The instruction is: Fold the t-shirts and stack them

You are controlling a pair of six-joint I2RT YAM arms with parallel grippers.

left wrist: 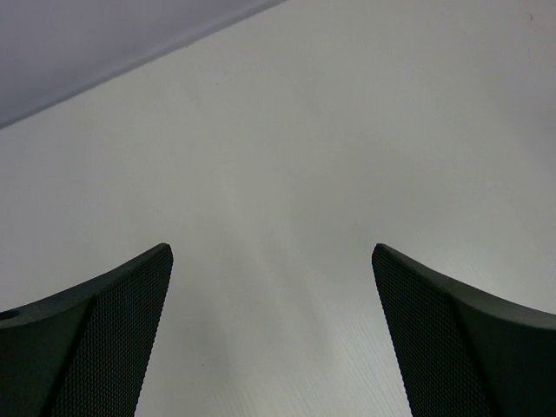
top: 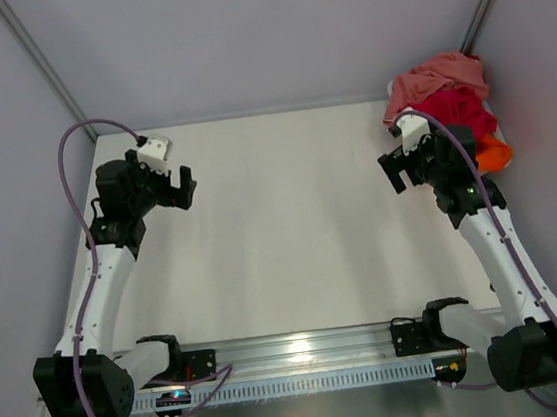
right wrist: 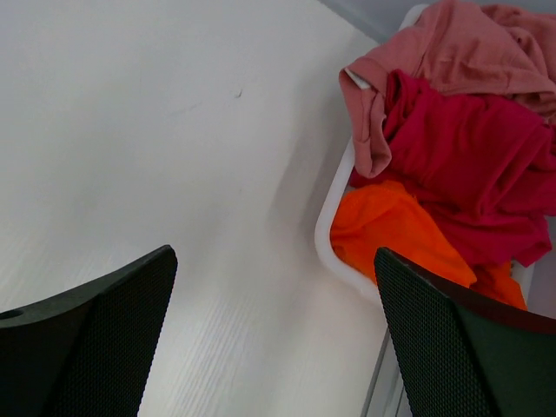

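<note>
Right wrist view shows the crumpled salmon-pink cloth t-shirt (right wrist: 452,52), crimson t-shirt (right wrist: 469,148) and orange t-shirt (right wrist: 391,226) heaped in the white plastic tub (right wrist: 323,230) ahead-right of the right gripper (right wrist: 274,261), far nearer than the left gripper (left wrist: 271,252), both with jaws spread and empty

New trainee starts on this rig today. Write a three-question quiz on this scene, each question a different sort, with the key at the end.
1. True or false: the left fingers and the right fingers are open and hold nothing.
2. Fill in: the salmon-pink t-shirt drapes over the ___ t-shirt.
3. Choose one: the white tub stands A) between the two arms; B) at the far right corner of the table; C) at the near left edge.

Key
1. True
2. crimson t-shirt
3. B
</note>
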